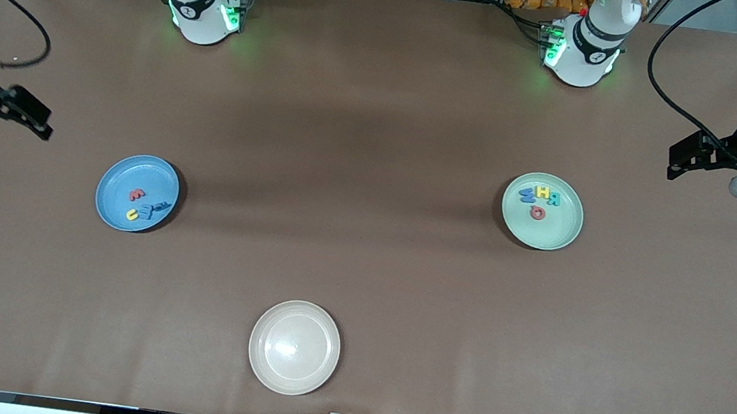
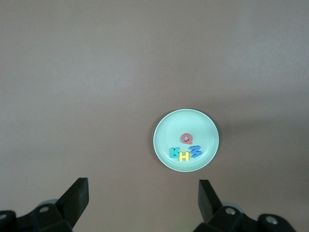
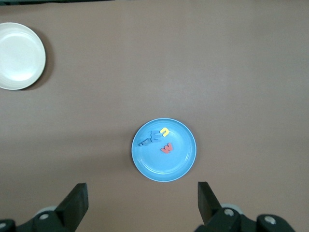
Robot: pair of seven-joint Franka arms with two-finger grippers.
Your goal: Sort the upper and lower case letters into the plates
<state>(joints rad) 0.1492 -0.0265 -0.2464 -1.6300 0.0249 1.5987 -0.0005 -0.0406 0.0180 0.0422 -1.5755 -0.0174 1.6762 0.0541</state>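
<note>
The blue plate [image 1: 127, 172] [image 3: 164, 169] lies toward the right arm's end and holds a red letter [image 1: 137, 193], a yellow letter [image 1: 131, 213] and blue letters [image 1: 155, 208]. The mint green plate [image 1: 558, 234] [image 2: 176, 125] lies toward the left arm's end. It holds a red Q [image 2: 186, 138], a teal letter [image 2: 175, 153], a yellow H [image 2: 184, 155] and a blue letter [image 2: 195, 152]. My left gripper [image 1: 673, 165] [image 2: 143, 191] hangs open and empty over bare table beside the mint plate. My right gripper [image 1: 41, 122] [image 3: 142, 193] hangs open and empty over bare table beside the blue plate.
A beige plate [image 1: 293, 347] [image 3: 19, 55] with nothing in it sits near the table's front edge, midway between the two ends. Brown table surface stretches between the three plates. The arms' bases [image 1: 206, 11] [image 1: 581, 50] stand along the back edge.
</note>
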